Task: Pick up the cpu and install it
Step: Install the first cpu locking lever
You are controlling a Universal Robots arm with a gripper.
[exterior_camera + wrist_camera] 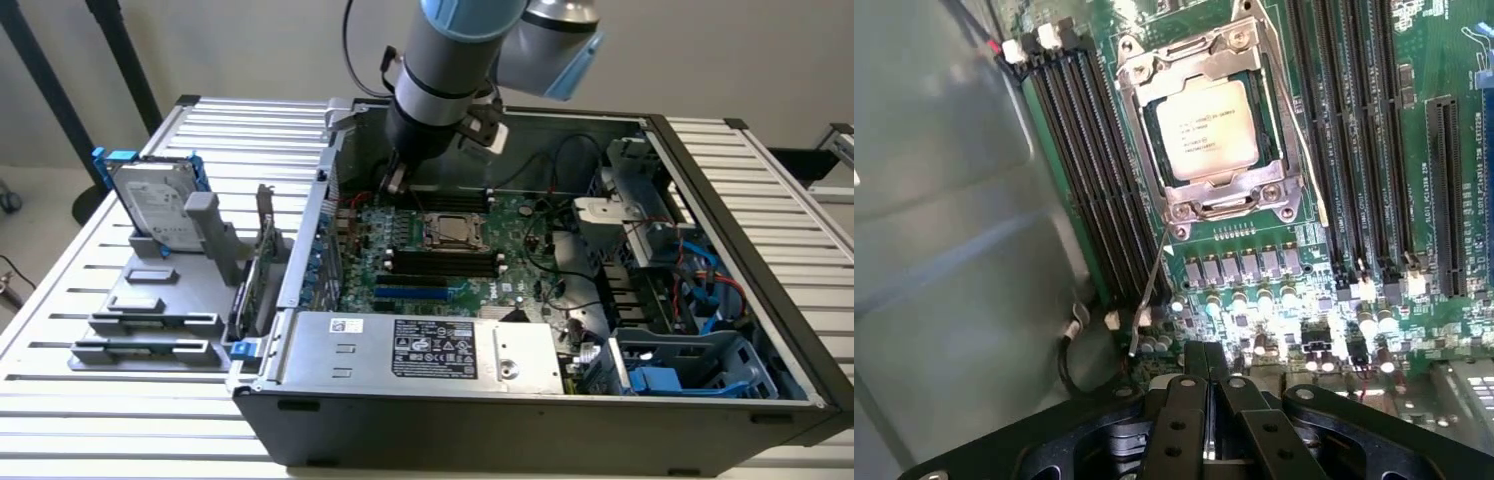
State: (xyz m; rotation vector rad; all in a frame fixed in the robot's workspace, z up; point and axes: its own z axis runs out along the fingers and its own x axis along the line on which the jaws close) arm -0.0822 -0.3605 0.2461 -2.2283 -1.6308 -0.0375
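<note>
The cpu (pixel 1206 128) sits seated in the socket frame (pixel 1229 195) on the motherboard (pixel 1454 60). The gripper (pixel 1206 365) is fully closed and empty. It hangs over the board near the socket, apart from the cpu.

The cpu (pixel 1206 128) lies flat inside the metal socket frame (pixel 1239 196), a little off the centre of the frame, its pale silver top with printed text facing the camera. Long black memory slots (pixel 1094 170) run along both sides of the socket on the green motherboard (pixel 1254 240). At the edge nearest the camera, the gripper (pixel 1206 352) has its dark fingers pressed together with nothing between them, well apart from the cpu. A thin wire lever (pixel 1149 295) slants between them. A grey case wall (pixel 934 200) borders the board.
</note>
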